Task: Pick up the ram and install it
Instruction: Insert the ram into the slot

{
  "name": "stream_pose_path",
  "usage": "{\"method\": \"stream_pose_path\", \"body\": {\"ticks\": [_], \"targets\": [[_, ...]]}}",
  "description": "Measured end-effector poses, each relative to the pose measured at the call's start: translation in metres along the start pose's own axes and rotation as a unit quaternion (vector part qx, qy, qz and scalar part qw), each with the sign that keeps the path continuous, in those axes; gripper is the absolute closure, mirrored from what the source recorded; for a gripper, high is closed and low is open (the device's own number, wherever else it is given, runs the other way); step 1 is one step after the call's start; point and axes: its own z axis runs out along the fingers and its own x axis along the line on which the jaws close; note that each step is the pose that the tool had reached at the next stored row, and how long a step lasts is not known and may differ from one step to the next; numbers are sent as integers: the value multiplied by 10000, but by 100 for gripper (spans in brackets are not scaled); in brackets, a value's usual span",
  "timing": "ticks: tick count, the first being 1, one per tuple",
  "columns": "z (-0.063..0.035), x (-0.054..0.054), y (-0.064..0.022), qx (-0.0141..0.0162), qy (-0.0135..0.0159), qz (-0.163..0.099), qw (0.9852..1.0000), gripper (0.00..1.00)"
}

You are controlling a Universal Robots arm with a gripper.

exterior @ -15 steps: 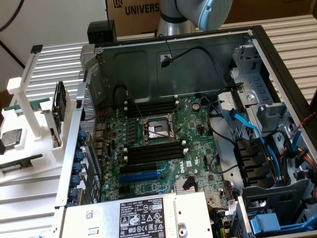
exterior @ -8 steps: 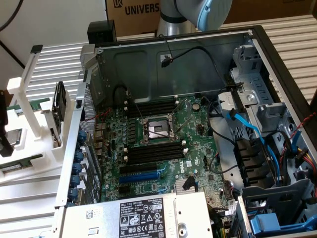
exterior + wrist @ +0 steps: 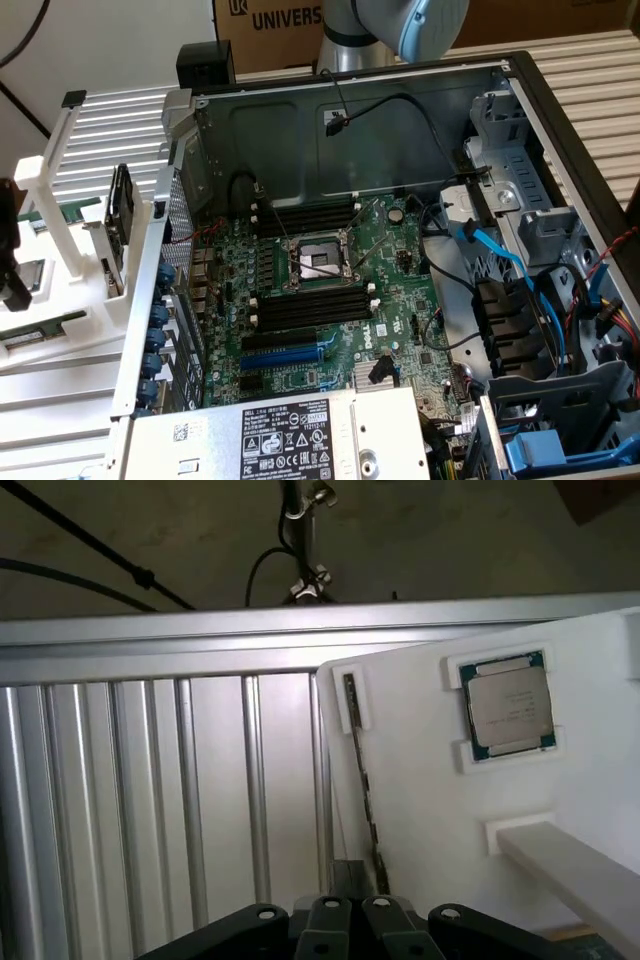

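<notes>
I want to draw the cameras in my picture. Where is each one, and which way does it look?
Exterior view: off the arm, high up, looking down into the open computer case; the arm's grey joint shows behind it.
Wrist view: on the wrist, looking past the gripper at the white rack holding the ram and the processor chip.
Shared: the white rack and the slatted metal table.

the ram (image 3: 365,790), a long, thin, dark stick seen edge-on, standing on its long edge, running along the side edge of the white holder (image 3: 430,810), one end tucked into a white clip (image 3: 357,712) near the holder's corner
</notes>
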Motion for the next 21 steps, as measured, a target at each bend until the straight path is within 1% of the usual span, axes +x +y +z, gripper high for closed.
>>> {"method": "stream_pose_path", "body": {"ticks": [2, 3, 4, 5, 7, 8, 9, 10, 11, 15, 17, 19, 21], "targets": [[4, -2, -2, -2, -29, -1, 10000, 89], [5, -2, -2, -5, -52, -11, 10000, 89], [7, -2, -3, -8, -86, -27, 10000, 89], [24, -10, -2, -67, -292, -106, 9995, 89], [24, -12, -2, -149, -371, -102, 9991, 89], [26, -14, -4, -265, -416, -96, 9987, 89], [28, -16, -6, -322, -423, -94, 9985, 89], [27, -21, -6, -363, -420, -93, 9984, 89], [28, -24, -6, -380, -420, -91, 9984, 89], [26, -28, -6, -384, -416, -92, 9984, 89], [26, -59, -4, -385, -384, -93, 9985, 89], [27, -90, -2, -405, -373, -93, 9984, 89], [28, -122, 0, -446, -361, -91, 9983, 89]]}}
